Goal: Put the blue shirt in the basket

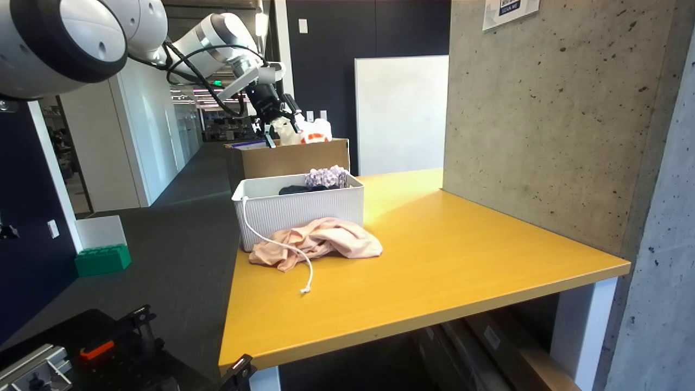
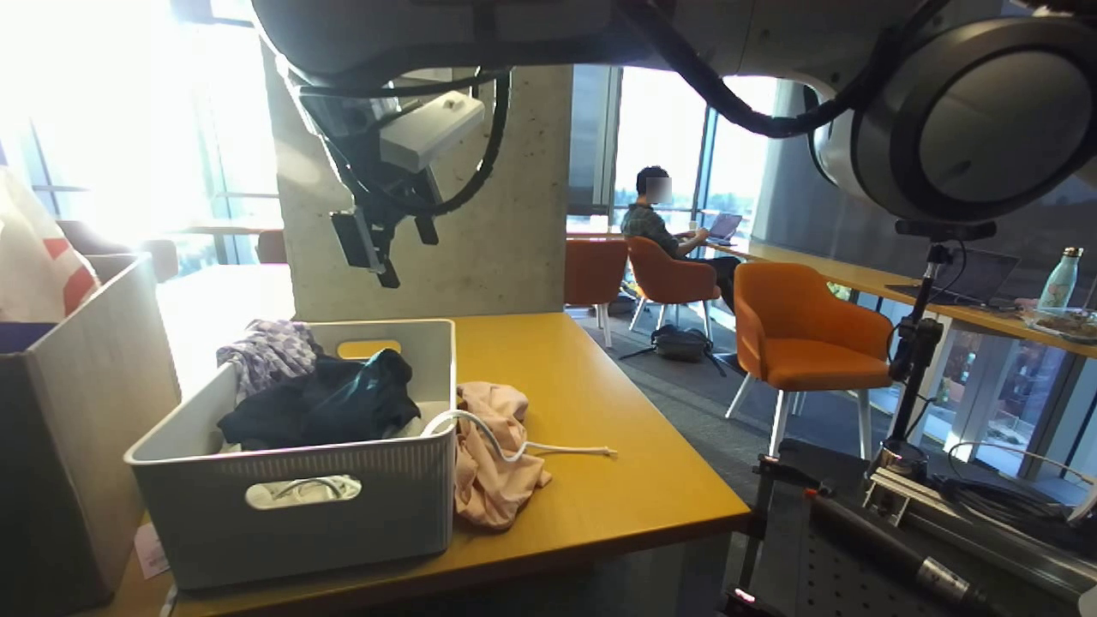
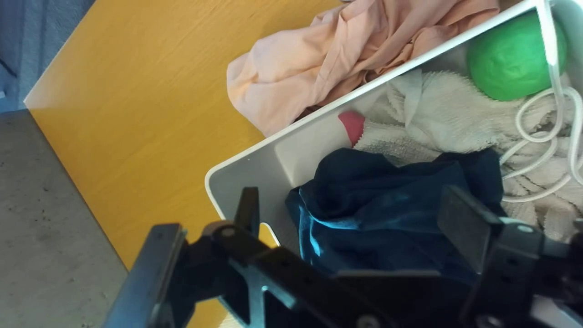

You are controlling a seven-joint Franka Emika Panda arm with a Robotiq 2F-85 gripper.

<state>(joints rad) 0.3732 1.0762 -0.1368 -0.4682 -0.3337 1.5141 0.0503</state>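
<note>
Wrist view alone showed green object (image 3: 510, 59) (basket (image 3: 255, 180), far right); blue shirt (image 3: 382, 205), pale cloth (image 3: 442, 114) lay inside. Gripper (image 1: 283, 132) hung above, jaws apart.

In an exterior view the basket (image 1: 326, 209) hides all but the top of the blue shirt (image 1: 297, 190) from me. On wrist, my gripper (image 3: 355, 218) is cut by the bottom edge and blocks part of the blue shirt; pink cloth (image 3: 300, 77) cropped at top. Red patch (image 3: 352, 126) by the white cloth (image 3: 446, 114): can't tell what it is. In an exterior view the cardboard box (image 2: 94, 386) is cropped left, seated person's face (image 2: 658, 189) blurred.
</note>
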